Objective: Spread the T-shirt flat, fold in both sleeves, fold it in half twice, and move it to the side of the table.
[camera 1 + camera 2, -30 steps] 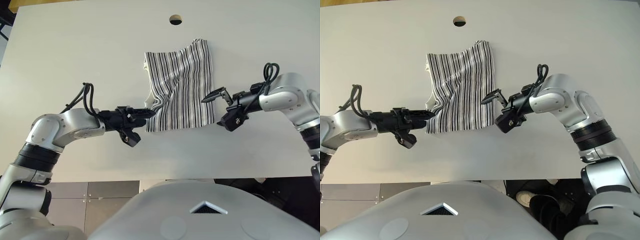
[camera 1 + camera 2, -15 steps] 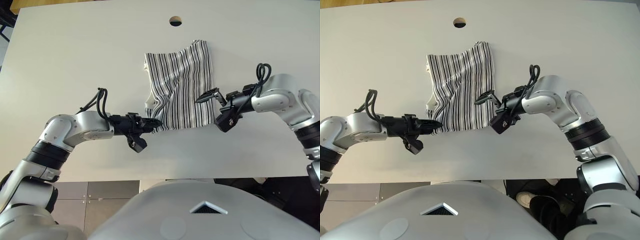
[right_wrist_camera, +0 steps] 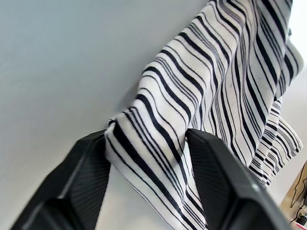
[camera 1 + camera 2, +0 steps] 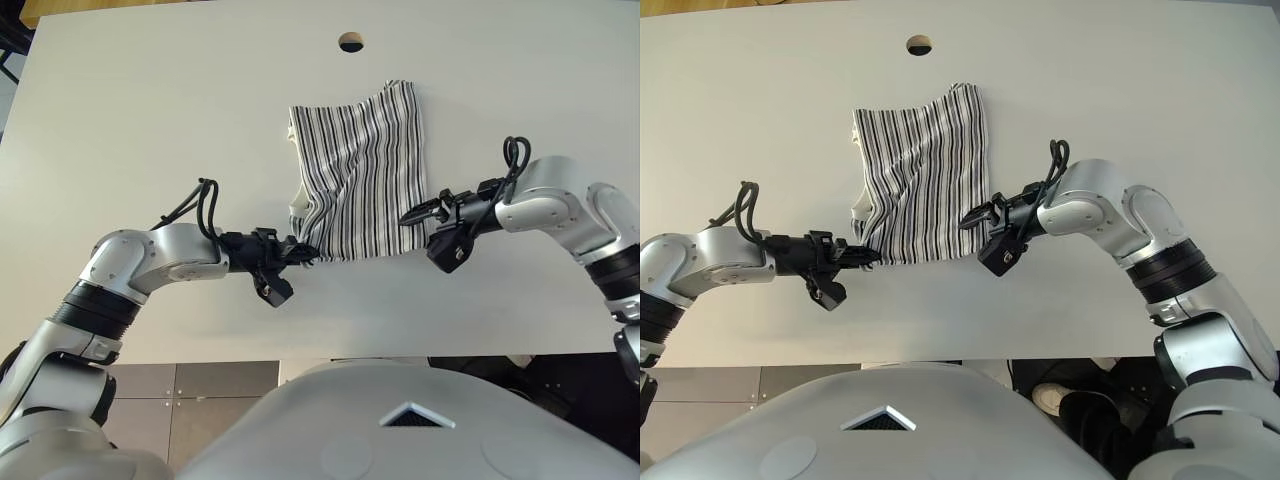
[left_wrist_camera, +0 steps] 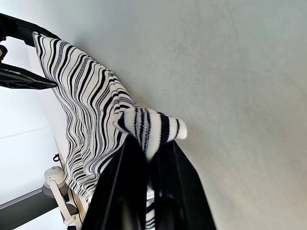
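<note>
Striped T-shirt (image 4: 362,165) lies part-folded; left gripper (image 4: 308,252) and right gripper (image 4: 410,216) each pinch a 6 o'clock corner, so another fold and the sideways move seem left.

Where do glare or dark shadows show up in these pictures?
Head views: the table is evenly lit, without glare patches. Left wrist view: the left claw, pinching the T-shirt, is a black silhouette, and the room beyond the table edge is washed out white. Right wrist view: the right claw is equally dark around the cloth; the table shades from grey to paler.
</note>
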You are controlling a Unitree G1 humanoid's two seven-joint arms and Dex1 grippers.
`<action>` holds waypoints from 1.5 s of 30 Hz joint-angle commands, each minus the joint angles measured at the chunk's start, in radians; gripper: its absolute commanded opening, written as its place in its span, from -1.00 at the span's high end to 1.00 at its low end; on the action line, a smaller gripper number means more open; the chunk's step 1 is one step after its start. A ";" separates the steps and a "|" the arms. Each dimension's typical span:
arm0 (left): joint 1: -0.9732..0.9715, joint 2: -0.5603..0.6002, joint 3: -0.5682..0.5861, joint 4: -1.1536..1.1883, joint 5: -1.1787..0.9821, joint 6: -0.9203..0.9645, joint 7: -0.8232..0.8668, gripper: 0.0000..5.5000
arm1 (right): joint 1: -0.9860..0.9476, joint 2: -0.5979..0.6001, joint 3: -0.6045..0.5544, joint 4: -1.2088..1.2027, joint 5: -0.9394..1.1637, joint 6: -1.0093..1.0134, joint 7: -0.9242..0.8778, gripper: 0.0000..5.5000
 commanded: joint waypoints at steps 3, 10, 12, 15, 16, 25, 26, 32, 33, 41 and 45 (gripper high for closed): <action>-0.009 -0.007 -0.012 0.011 0.005 -0.003 -0.013 0.96 | 0.050 0.015 0.059 0.009 -0.049 0.028 0.030 0.38; 0.012 -0.017 -0.023 -0.002 -0.077 0.021 -0.060 0.96 | 0.095 -0.020 0.055 -0.065 0.056 0.145 0.124 0.89; 0.038 -0.006 -0.029 -0.028 -0.174 0.062 -0.121 0.96 | 0.116 -0.052 0.031 -0.130 0.157 0.248 0.198 0.93; 0.122 0.037 -0.041 -0.155 -0.373 0.189 -0.253 0.96 | 0.133 -0.135 -0.005 -0.221 0.314 0.381 0.331 0.93; 0.167 0.060 -0.048 -0.240 -0.466 0.264 -0.308 0.96 | 0.147 -0.176 -0.020 -0.250 0.364 0.421 0.378 0.93; 0.453 0.210 -0.039 -0.717 -0.939 0.805 -0.528 0.96 | 0.266 -0.330 -0.108 -0.463 0.615 0.645 0.510 0.93; 0.466 0.209 -0.034 -0.745 -0.972 0.841 -0.531 0.96 | 0.270 -0.332 -0.113 -0.470 0.626 0.655 0.511 0.93; 0.436 0.141 0.008 -0.779 -1.065 0.940 -0.537 0.96 | 0.265 -0.314 -0.139 -0.478 0.664 0.715 0.506 0.93; 0.410 0.114 0.012 -0.749 -1.054 0.932 -0.536 0.96 | 0.246 -0.301 -0.145 -0.454 0.653 0.713 0.501 0.93; 0.278 -0.026 0.043 -0.467 -0.905 0.758 -0.521 0.96 | 0.185 -0.241 -0.145 -0.343 0.616 0.710 0.498 0.93; 0.302 0.021 0.030 -0.430 -0.875 0.748 -0.579 0.78 | 0.191 -0.234 -0.141 -0.346 0.610 0.709 0.498 0.93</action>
